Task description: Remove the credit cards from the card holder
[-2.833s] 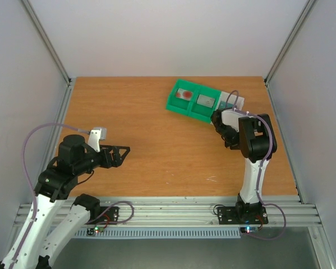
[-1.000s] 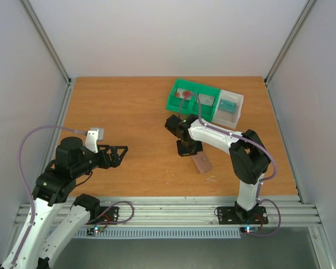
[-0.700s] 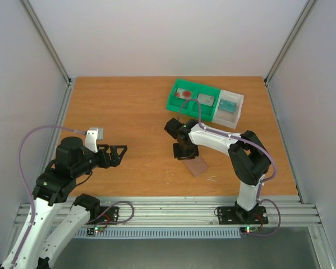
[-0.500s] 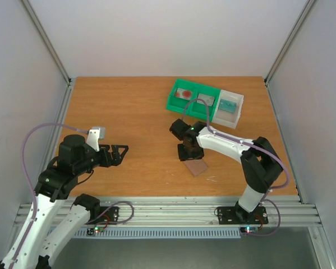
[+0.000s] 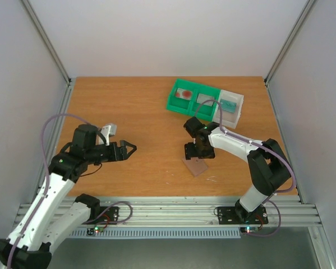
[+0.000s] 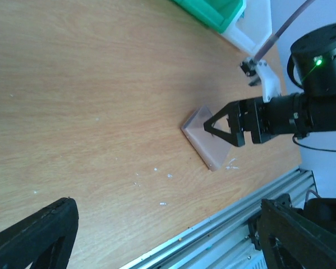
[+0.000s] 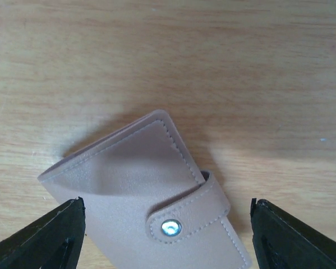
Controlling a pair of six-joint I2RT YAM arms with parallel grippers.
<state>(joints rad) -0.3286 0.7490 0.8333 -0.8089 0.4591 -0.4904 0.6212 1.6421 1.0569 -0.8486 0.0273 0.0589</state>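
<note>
The card holder (image 5: pixel 195 166) is a closed pinkish-mauve wallet with a snap strap, lying flat on the table; it also shows as the card holder (image 7: pixel 139 185) and the card holder (image 6: pixel 204 137). My right gripper (image 5: pixel 198 152) hovers just above it, open, its fingers (image 7: pixel 38 235) wide on either side and off it. A whitish card with a red blotch (image 5: pixel 185 94) and a greyish card (image 5: pixel 205 100) lie in the green tray (image 5: pixel 176 105). My left gripper (image 5: pixel 128 149) is open and empty, well left of the card holder.
A white tray (image 5: pixel 236 115) with a teal card (image 5: pixel 229 105) adjoins the green tray at the back right. Small white specks (image 6: pixel 165 188) dot the wood near the aluminium rail (image 5: pixel 173 210) at the near edge.
My right gripper brought the card holder from beside the trays to mid-table, laid it flat and opened. My left arm moved only slightly, staying well left of the card holder.
</note>
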